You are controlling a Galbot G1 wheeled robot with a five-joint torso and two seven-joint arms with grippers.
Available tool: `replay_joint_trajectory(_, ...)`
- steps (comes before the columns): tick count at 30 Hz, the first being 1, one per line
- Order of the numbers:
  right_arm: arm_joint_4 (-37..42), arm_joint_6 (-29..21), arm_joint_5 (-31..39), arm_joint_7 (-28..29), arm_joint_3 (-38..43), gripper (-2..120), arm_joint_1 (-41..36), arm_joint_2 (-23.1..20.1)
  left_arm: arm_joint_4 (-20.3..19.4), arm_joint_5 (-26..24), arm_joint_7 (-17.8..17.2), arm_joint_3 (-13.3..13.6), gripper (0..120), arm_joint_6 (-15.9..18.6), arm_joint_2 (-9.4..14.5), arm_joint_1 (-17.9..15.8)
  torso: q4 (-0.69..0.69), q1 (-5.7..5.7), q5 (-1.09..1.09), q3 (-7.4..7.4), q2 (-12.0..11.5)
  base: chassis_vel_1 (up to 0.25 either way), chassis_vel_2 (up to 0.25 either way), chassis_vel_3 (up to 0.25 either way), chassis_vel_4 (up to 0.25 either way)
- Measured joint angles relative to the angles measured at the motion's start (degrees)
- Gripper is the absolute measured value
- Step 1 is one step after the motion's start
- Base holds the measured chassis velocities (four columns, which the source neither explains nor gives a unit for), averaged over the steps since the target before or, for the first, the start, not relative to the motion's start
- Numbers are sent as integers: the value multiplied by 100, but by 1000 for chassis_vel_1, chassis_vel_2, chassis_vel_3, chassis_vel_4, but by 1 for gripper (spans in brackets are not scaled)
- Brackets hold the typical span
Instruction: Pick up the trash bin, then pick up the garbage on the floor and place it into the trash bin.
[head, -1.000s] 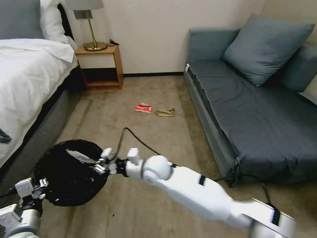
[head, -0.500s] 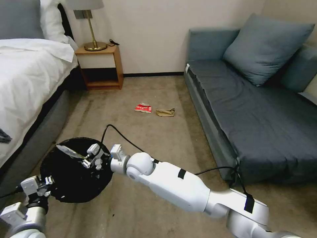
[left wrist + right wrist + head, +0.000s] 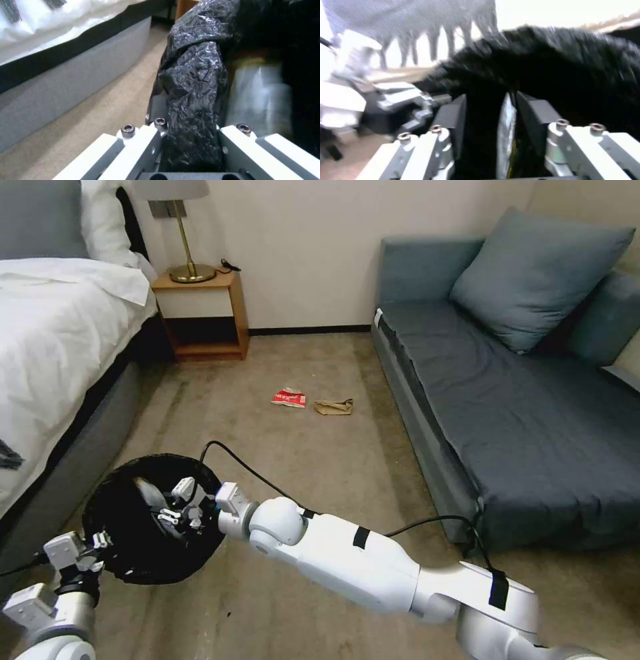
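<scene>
left gripper (image 3: 190, 147) clamps trash bin (image 3: 133, 553) rim | right gripper (image 3: 175, 508) parted, wrapper (image 3: 505, 132) edge-on between fingers

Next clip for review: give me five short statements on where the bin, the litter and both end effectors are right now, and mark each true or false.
1. The left end effector grips the trash bin by its bag-covered rim. True.
2. The right end effector hovers above the sofa. False: it is over the bin's opening.
3. A red-white packet and a tan paper bag lie on the carpet. True.
4. Those two pieces lie inside the bin. False: they are on the floor farther ahead, apart from it.
5. The right end effector's fingers are pressed shut on the wrapper. False: they are apart, the wrapper in the gap.
</scene>
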Motion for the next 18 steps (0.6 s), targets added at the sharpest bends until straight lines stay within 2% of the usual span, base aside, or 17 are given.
replay_joint_trajectory(4, 219, 136, 150, 91, 135, 66, -90, -58, 72, -7, -11, -36, 3, -4, 41, -35, 2, 0, 0, 0, 0, 0, 0, 0, 0)
replay_joint_trajectory(6, 246, 147, 172, 105, 161, 66, -104, -68, 72, -14, -12, -46, 3, -5, 45, -36, 1, 0, 0, 0, 0, 0, 0, 0, 0)
replay_joint_trajectory(8, 642, 116, 591, 605, 466, 79, -249, -221, 72, -160, -32, -174, 3, -5, 92, -72, 1, 0, 0, 0, 0, 0, 0, 0, 0)
replay_joint_trajectory(9, 642, 116, 591, 605, 466, 79, -249, -221, 72, -160, -32, -174, 3, -5, 92, -72, 1, 0, 0, 0, 0, 0, 0, 0, 0)
replay_joint_trajectory(12, 943, -49, 954, 1207, 1005, 92, -436, -421, 72, -319, -98, -340, 3, 18, 209, -115, 1, 0, 2, 0, 1, 0, 0, 0, 0)
replay_joint_trajectory(14, 938, -58, 962, 1244, 1172, 95, -484, -475, 72, -335, -107, -358, 3, 24, 229, -116, 1, 0, 1, 0, 1, 0, 0, 0, 0)
replay_joint_trajectory(16, 757, -204, 818, 1341, 1746, 99, -640, -642, 73, -356, -123, -401, 3, 29, 280, -116, 0, 0, 2, 0, 1, 0, 0, 0, 0)
replay_joint_trajectory(18, 697, -235, 769, 1369, 1864, 99, -672, -688, 77, -356, -125, -404, 3, 30, 285, -117, 0, 0, 2, 0, 1, 0, 0, 0, 0)
